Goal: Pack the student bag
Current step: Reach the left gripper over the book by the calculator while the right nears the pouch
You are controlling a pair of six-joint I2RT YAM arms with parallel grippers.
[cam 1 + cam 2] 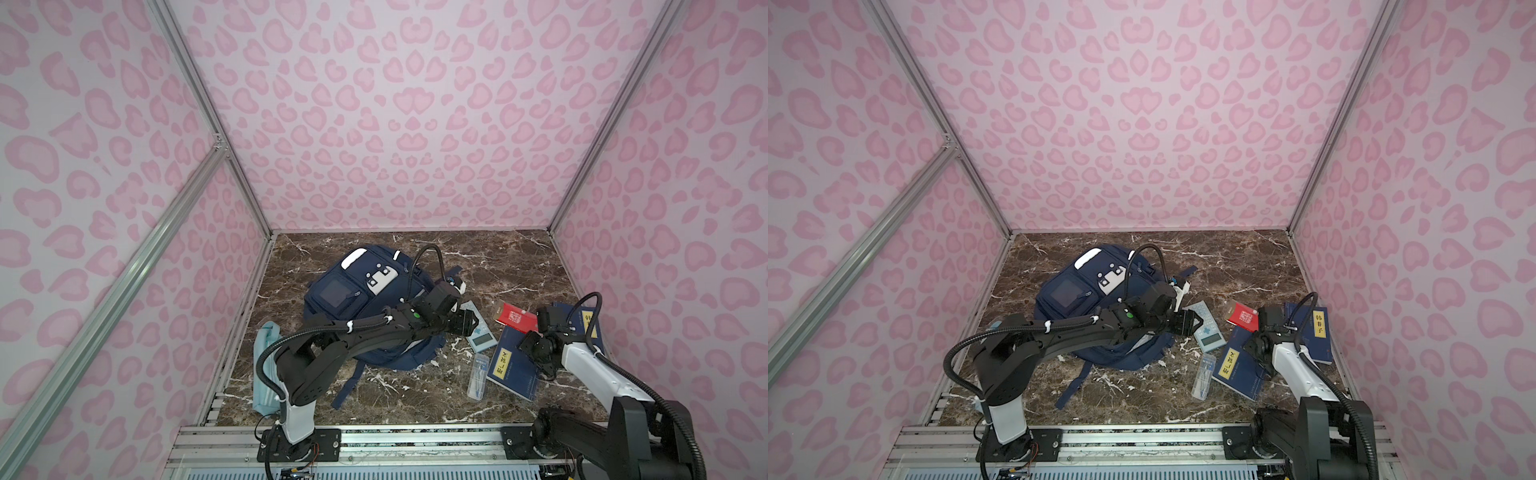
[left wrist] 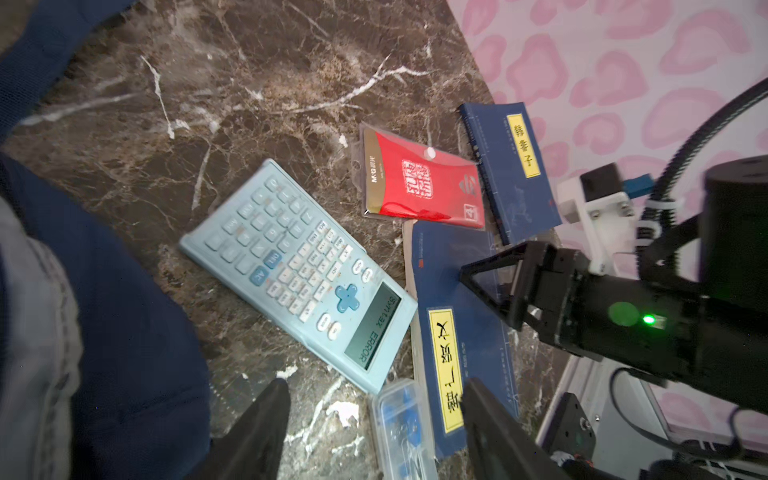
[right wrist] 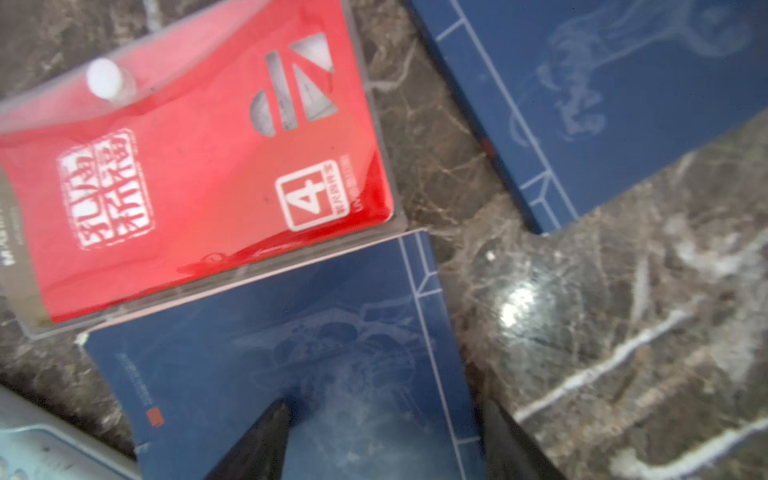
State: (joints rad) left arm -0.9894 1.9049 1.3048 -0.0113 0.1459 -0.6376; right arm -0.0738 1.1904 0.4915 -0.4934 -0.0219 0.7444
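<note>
Early days in this packing job, by the look of it. The student bag (image 1: pixel 353 299) lies front-up on the marble bench (image 1: pixel 415 395), left of centre and toward the far side, straps trailing toward the near edge. Nothing visible has gone in.

Everything waits outside it. A pale blue calculator (image 2: pixel 299 270) sits just beside the bag's right flank, with a red pouch (image 2: pixel 419 178) farther right. Then two navy books with yellow labels: the nearer book (image 2: pixel 457 332), its far edge touching the pouch, and the farther book (image 2: pixel 515 166) by the right wall. A clear case (image 2: pixel 399 424) of drawing tools lies on the near side of the calculator. Over at the near left edge, a pale blue pouch (image 1: pixel 266 338) lies alone, well apart from the rest.

The left end effector (image 2: pixel 374 384) reaches across the bag and hovers over the calculator's near end and the clear case, jaws apart, gripping nothing. The right end effector (image 3: pixel 386 405) hangs low over the nearer book's corner. Its jaws are likewise apart, one finger above the cover and the other above bare marble, and it is empty too.

A grey strip (image 2: pixel 29 291) shows at the bag in the left wrist view, possibly lining, but I cannot tell whether the main compartment is unzipped. My read: no item packed, six to go, and both arms lining up first picks.
</note>
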